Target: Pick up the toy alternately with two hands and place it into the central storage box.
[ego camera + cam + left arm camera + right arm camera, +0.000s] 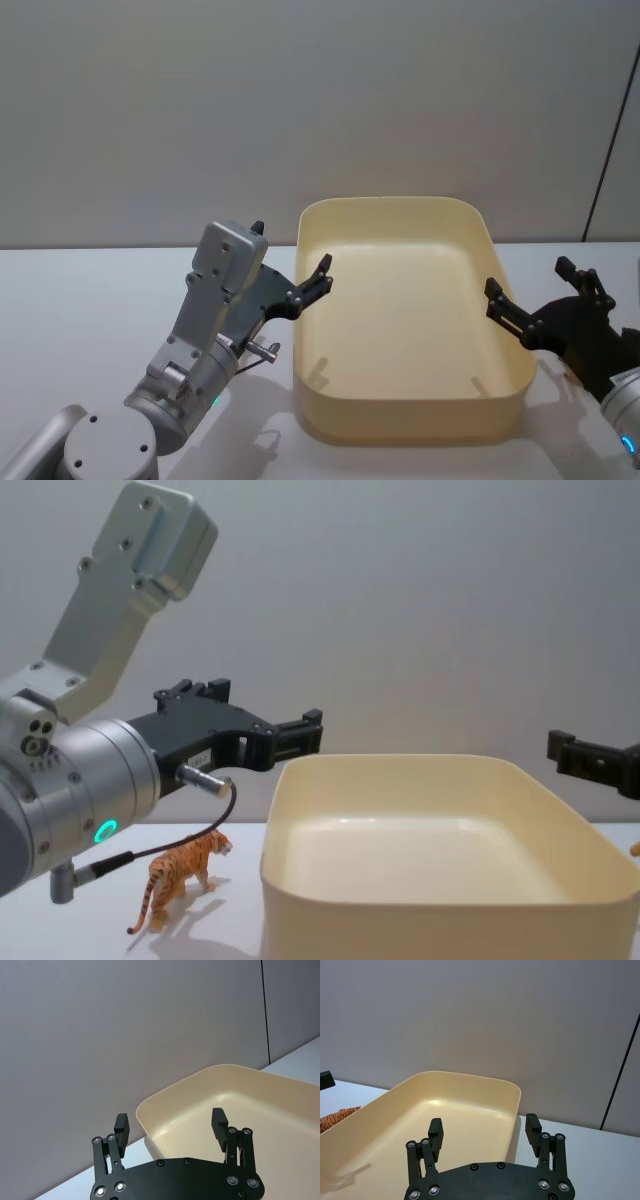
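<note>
Chest view showed one toy tiger (178, 875) standing on the counter (80, 300), just beside the left wall of the single central storage box (400, 425) and beneath the left arm (80, 780). Two hands were counted. Left hand (170, 1120) hung above the box's left rim, fingers spread wide, gripping nothing. Right hand (484, 1126) hung by the right rim, likewise spread and unloaded. Box sat mid-counter, toward the far edge.
</note>
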Controlling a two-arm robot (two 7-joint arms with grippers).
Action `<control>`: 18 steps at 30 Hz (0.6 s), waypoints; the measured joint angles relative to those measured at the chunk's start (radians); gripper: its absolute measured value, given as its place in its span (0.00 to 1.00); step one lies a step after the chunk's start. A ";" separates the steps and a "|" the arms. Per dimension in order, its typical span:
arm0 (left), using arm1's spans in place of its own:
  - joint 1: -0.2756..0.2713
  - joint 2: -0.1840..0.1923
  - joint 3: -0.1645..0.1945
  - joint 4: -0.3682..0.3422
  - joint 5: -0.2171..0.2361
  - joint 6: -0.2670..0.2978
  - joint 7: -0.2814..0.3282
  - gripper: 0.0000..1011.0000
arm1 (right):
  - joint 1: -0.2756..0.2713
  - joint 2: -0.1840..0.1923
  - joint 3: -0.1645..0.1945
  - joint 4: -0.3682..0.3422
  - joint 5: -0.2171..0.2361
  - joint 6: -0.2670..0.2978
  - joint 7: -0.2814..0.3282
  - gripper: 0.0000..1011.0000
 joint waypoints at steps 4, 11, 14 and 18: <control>0.000 0.000 0.000 0.000 0.000 0.000 0.000 0.99 | 0.000 0.000 0.000 0.000 0.000 0.000 0.000 0.99; 0.000 0.000 0.000 0.000 0.000 0.000 0.000 0.99 | 0.000 0.000 0.000 0.000 0.000 0.000 0.000 0.99; 0.000 0.000 0.000 0.000 0.000 0.000 0.000 0.99 | 0.000 0.000 0.000 0.000 0.000 0.000 0.000 0.99; 0.000 0.000 0.000 0.000 0.000 0.000 0.000 0.99 | 0.000 0.000 0.000 0.000 0.000 0.000 0.000 0.99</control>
